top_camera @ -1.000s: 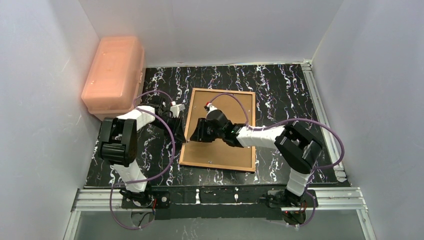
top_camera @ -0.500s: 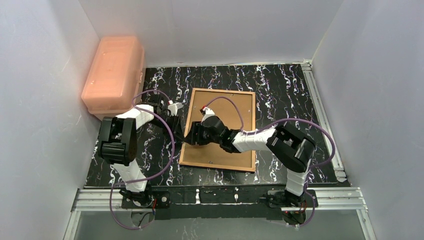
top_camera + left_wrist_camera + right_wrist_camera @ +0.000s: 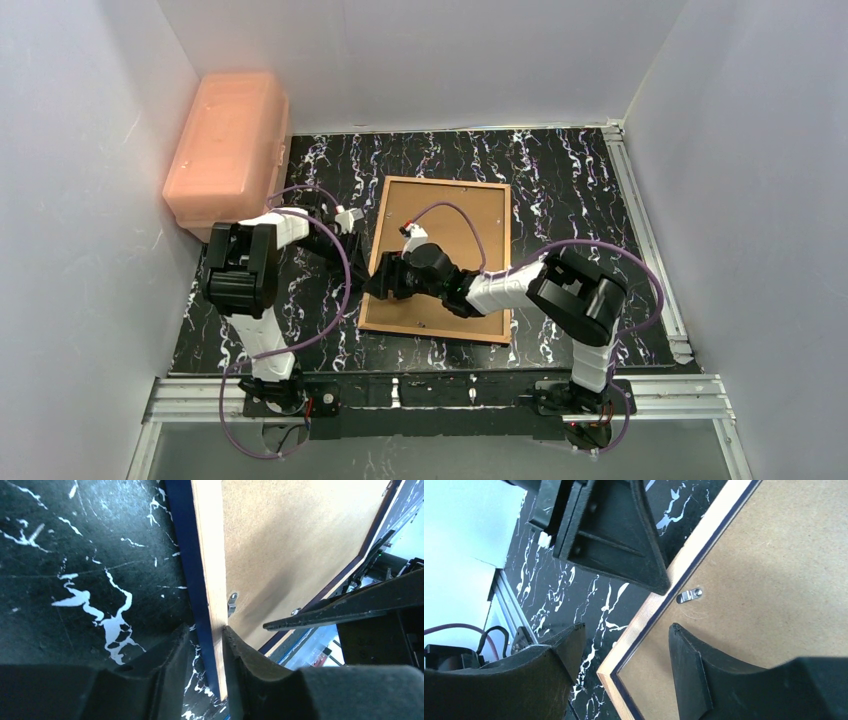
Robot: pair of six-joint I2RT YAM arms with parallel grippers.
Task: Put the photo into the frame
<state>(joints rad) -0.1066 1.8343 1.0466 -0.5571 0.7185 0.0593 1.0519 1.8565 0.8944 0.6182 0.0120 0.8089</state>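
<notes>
The left gripper (image 3: pixel 205 630) stands slightly parted astride the left rim of the frame (image 3: pixel 209 555), its outer finger clear of the rim. The right gripper (image 3: pixel 626 630) gapes wide over the same rim. The frame lies face down mid-table (image 3: pixel 570 180), with light wood edges, a navy border, and the brown backing board (image 3: pixel 445 250) facing up.

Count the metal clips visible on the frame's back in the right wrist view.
1: a silver clip on the brown backing, just inside the frame's wooden rail, ahead of the right gripper's open jaws. Others may lie outside this view.
</notes>
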